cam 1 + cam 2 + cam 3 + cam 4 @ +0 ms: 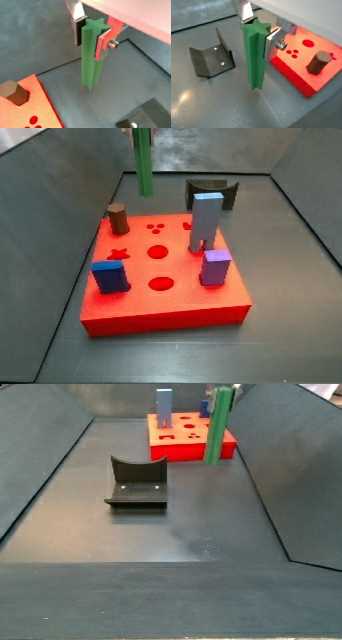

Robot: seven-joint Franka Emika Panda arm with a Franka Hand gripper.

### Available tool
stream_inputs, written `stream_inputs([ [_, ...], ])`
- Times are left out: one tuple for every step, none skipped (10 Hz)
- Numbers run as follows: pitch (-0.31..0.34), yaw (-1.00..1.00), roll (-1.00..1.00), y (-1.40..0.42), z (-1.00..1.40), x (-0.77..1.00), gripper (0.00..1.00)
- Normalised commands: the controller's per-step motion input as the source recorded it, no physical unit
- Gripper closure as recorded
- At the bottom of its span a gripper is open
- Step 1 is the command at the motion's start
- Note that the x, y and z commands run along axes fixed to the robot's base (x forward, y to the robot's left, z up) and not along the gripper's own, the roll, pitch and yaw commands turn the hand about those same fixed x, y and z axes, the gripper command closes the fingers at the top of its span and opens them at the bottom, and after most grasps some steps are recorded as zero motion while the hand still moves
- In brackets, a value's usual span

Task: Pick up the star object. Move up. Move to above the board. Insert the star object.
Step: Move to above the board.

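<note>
The star object point(90, 55) point(253, 55) is a tall green prism with ridged sides, held upright. My gripper point(91, 31) point(258, 29) is shut on its top end, one finger point(78, 31) on each side. The prism hangs down over the grey floor beside the board point(301, 70) point(40, 107), a red slab. In both side views the star object point(142, 163) point(217, 429) stands off the board point(174, 298) point(181, 446), by its edge. Its lower end hangs clear above the floor. A star-shaped hole point(118, 252) shows in the board's top.
The fixture point(210, 55) point(136, 484) point(207, 190) stands on the floor near the board. On the board stand a brown peg point(118, 220) point(318, 62), a tall light-blue block point(205, 223), a blue block point(110, 276) and a purple block point(215, 268). Sloping grey walls point(287, 474) enclose the floor.
</note>
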Motion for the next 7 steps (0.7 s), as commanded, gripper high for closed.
stream_inputs([
  [-0.007, -0.15, 0.64, 0.14, 1.0, 0.03, 1.0],
  [0.019, -0.09, 0.55, 0.12, 1.0, 0.02, 1.0],
  [0.042, -0.03, 0.38, 0.1, 1.0, 0.02, 1.0],
  [0.055, -0.02, 0.3, 0.1, 1.0, 0.03, 1.0],
  [0.073, 0.0, 0.21, 0.09, 1.0, 0.03, 1.0],
  [0.076, 0.01, 0.16, 0.07, 1.0, 0.03, 1.0],
  [0.075, 0.01, 0.12, 0.06, 1.0, 0.03, 1.0],
])
